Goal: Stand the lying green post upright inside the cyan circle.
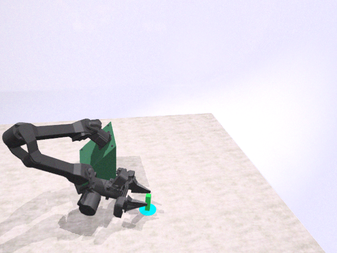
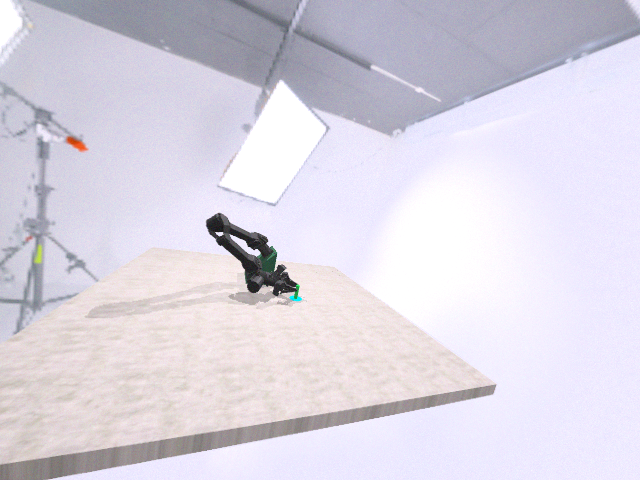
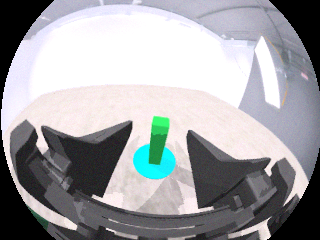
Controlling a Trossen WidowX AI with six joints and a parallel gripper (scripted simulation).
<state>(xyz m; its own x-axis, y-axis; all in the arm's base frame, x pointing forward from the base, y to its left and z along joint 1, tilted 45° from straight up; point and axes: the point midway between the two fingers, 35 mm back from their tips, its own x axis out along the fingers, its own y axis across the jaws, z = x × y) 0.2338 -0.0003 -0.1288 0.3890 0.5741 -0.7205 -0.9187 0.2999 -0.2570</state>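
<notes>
The green post (image 1: pixel 148 201) (image 2: pixel 296 293) (image 3: pixel 158 142) stands upright, with its foot inside the cyan circle (image 1: pixel 152 210) (image 3: pixel 142 164). The circle is flat on the table and shows around the post's foot. My gripper (image 1: pixel 148 198) (image 2: pixel 297 287) (image 3: pixel 160 129) is open, with one fingertip on each side of the post's upper part. In the wrist view there is a clear gap between the post and each finger. In the top view the nearer fingertip slightly overlaps the post's left edge.
The dark green base block (image 1: pixel 106 163) (image 2: pixel 268 259) of the arm stands behind the gripper. The pale table (image 1: pixel 204 176) (image 2: pixel 232 372) has its right edge some way beyond the circle. Shadows of the arm fall on the table around the circle.
</notes>
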